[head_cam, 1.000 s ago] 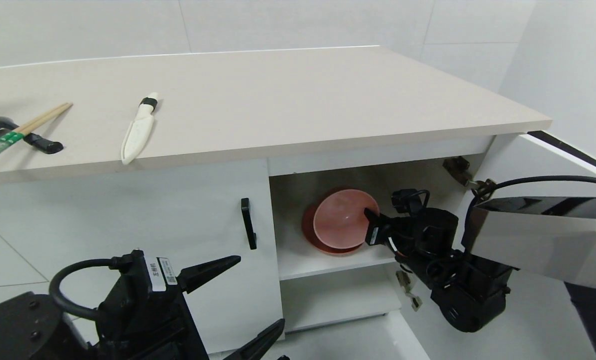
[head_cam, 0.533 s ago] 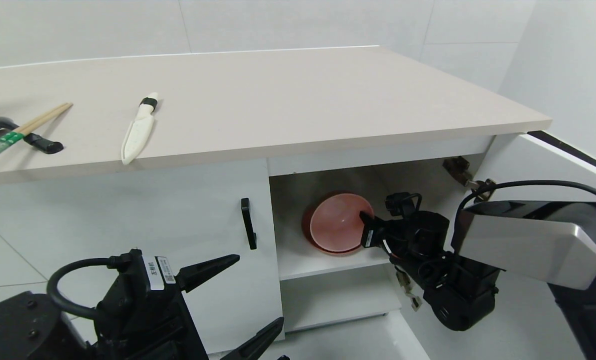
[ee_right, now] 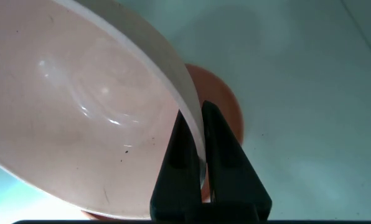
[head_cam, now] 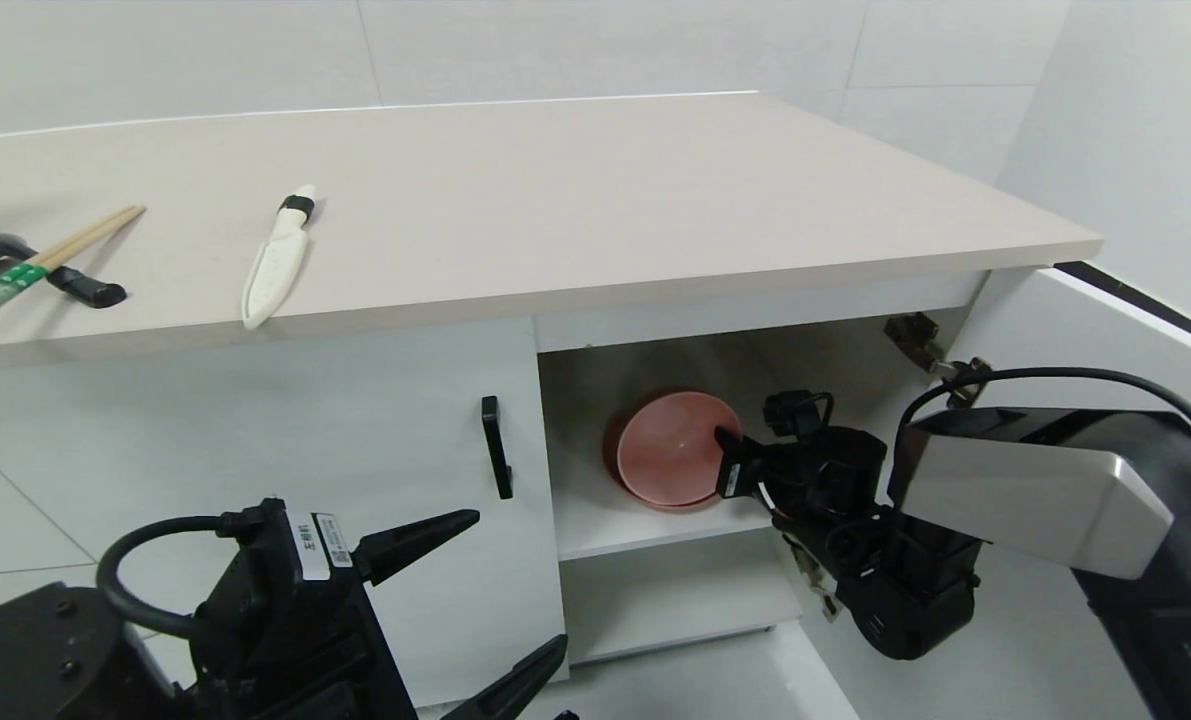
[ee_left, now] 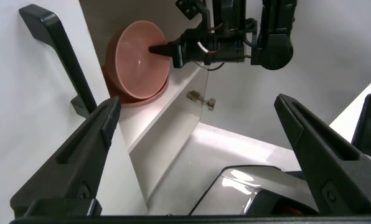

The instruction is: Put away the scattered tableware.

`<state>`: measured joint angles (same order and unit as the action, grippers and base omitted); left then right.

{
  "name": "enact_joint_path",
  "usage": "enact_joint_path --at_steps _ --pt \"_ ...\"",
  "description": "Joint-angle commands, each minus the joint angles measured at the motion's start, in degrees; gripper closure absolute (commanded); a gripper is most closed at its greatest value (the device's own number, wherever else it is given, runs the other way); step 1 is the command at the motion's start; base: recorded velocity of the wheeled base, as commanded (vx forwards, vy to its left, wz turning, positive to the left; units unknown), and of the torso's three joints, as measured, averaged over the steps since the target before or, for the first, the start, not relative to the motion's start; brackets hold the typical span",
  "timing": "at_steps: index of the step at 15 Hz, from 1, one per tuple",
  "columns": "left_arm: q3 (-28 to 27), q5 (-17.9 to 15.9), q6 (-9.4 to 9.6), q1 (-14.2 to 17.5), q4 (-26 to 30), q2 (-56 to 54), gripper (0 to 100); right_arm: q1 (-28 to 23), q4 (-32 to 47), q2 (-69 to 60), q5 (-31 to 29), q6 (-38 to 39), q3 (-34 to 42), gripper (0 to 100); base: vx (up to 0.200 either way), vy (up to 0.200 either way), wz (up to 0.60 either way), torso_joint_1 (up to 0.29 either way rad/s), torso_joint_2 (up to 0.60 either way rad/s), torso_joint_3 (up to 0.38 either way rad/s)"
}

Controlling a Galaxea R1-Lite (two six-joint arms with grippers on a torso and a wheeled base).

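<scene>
**Inspector A:** Where do we place the pink bowl?

**Inspector B:** We record the pink bowl (head_cam: 677, 448) inside the open cupboard compartment under the countertop (head_cam: 555, 200), over the upper shelf (head_cam: 595, 530). It stands tilted on edge, its hollow facing out toward the room. A darker orange dish (head_cam: 609, 462) sits just behind it. We cannot tell whether the bowl's lower rim bears on the shelf.

**Inspector A:** And the pincer on it?

**Inspector B:** The right gripper (head_cam: 725, 445) is closed narrow on the bowl's rim, on the side toward the open right-hand door (head_cam: 1045, 330). In the right wrist view we see one finger inside the rim and one outside, with the bowl's wall pinched between them.

**Inspector A:** The other arm?

**Inspector B:** The left gripper (head_cam: 517, 580) hangs low before the closed left-hand door (head_cam: 255, 450), below its black handle (head_cam: 496, 447). Its jaws are spread wide and hold nothing.

**Inspector A:** What else do we note on top?

**Inspector B:** On the left part of the countertop we note a sheathed knife (head_cam: 277, 258), its tip at the front edge. Farther left, chopsticks (head_cam: 45, 262) cross a black spoon (head_cam: 80, 287).
</scene>
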<state>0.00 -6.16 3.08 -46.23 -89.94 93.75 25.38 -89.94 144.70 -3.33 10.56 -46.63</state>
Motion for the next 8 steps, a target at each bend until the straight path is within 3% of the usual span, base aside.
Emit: enact_joint_path --at_steps 1,6,7,8 --pt "0.00 0.00 -0.01 0.00 -0.06 0.30 0 0.11 -0.06 0.41 -0.01 -0.01 -0.04 100 0.000 0.000 0.00 0.000 0.00 0.000" --pt "0.00 0.00 -0.01 0.00 -0.06 0.30 0 0.11 -0.06 1.11 -0.19 -0.10 -0.57 100 0.000 0.000 0.00 0.000 0.00 0.000" --pt "0.00 0.00 -0.01 0.00 -0.06 0.30 0 0.20 -0.06 1.55 -0.28 -0.10 -0.74 0 0.000 0.000 0.00 0.000 0.00 0.000" --pt "0.00 0.09 -0.01 0.00 -0.06 0.39 0 0.28 -0.06 1.55 -0.28 -0.10 -1.27 0 0.000 0.000 0.00 0.000 0.00 0.000"
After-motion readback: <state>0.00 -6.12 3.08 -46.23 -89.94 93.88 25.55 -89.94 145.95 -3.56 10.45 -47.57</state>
